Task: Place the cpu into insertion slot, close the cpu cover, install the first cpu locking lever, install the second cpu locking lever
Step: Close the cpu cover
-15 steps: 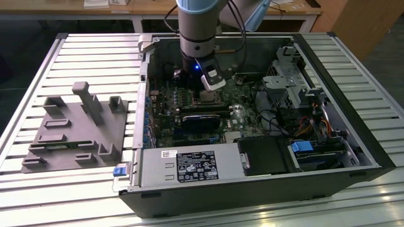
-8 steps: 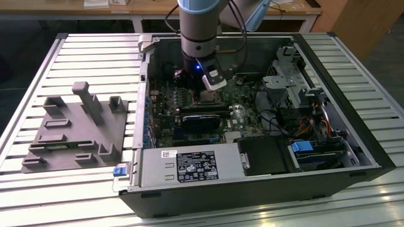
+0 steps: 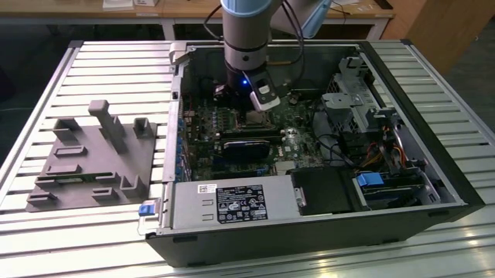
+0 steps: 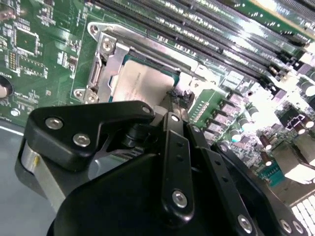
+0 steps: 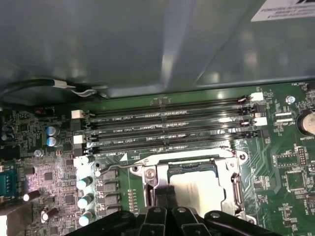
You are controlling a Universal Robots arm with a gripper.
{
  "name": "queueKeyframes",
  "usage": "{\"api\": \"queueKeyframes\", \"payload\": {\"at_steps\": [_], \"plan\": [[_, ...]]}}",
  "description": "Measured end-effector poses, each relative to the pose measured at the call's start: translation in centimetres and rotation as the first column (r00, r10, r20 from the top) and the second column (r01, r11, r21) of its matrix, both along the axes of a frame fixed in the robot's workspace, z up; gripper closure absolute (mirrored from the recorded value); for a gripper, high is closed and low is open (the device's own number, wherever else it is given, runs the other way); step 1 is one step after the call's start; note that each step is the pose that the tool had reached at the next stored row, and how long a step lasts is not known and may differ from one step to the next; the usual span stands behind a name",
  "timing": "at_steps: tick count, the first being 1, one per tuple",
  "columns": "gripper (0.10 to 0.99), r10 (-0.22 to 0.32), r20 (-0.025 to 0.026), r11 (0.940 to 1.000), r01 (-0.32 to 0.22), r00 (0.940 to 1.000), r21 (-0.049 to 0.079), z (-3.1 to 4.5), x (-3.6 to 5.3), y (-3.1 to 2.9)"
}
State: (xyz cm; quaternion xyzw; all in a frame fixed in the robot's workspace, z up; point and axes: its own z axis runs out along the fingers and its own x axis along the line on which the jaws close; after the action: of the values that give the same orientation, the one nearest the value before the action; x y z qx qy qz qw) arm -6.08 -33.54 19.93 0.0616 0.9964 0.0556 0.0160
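You're holding the tool (image 4: 173,100) closed, tips at the edge of the cpu cover (image 4: 106,64). The cpu (image 4: 140,86) is sitting in the insertion slot (image 5: 193,168), with the cover lying flat around it.

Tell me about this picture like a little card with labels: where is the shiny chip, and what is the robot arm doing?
place: open computer case on a slatted table
cpu: sitting in the insertion slot
cpu cover: looks laid down around the chip
gripper: down at the slot's edge, right beside the chip
memory slots: long, black, next to the slot
grey fixture: on the table, at the exterior view's left of the case
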Motion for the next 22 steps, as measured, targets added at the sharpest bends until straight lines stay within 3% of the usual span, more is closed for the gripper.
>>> {"api": "queueKeyframes", "payload": {"at_steps": [12, 15, 19, 22], "plan": [[0.984, 0.000, -0.0020, 1.0000, 0.000, 1.0000, -0.001, 1.26, 0.09, -0.02], [0.984, 0.000, -0.0097, 1.0000, 0.000, 1.0000, -0.002, 1.27, 0.82, -0.03], [0.984, 0.000, -0.0237, 1.0000, 0.000, 0.9997, -0.002, 1.27, 2.18, -0.03], [0.984, 0.000, -0.0272, 1.0000, 0.000, 0.9996, -0.002, 1.35, 2.45, -0.04]]}}
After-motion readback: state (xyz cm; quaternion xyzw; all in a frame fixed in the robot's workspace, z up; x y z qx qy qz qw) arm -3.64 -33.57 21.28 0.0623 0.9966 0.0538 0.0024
